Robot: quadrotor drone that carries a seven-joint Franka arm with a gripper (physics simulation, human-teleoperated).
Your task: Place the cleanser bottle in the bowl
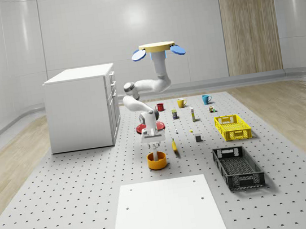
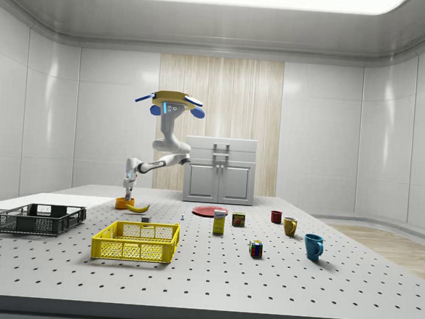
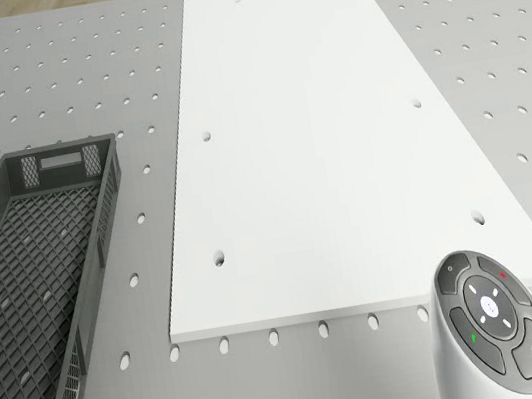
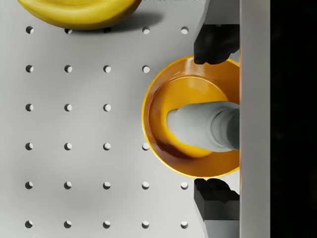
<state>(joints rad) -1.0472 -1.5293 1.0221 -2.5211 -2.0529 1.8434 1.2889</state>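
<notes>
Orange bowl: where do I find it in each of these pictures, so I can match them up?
Whole-scene view: the orange bowl sits mid-table, under the arm's tip.
Side view: it is left of centre, beyond the yellow crate.
Wrist view: it is straight below, with the cleanser bottle seen within its rim.
Shared landmark: the banana lying beside it.
</notes>
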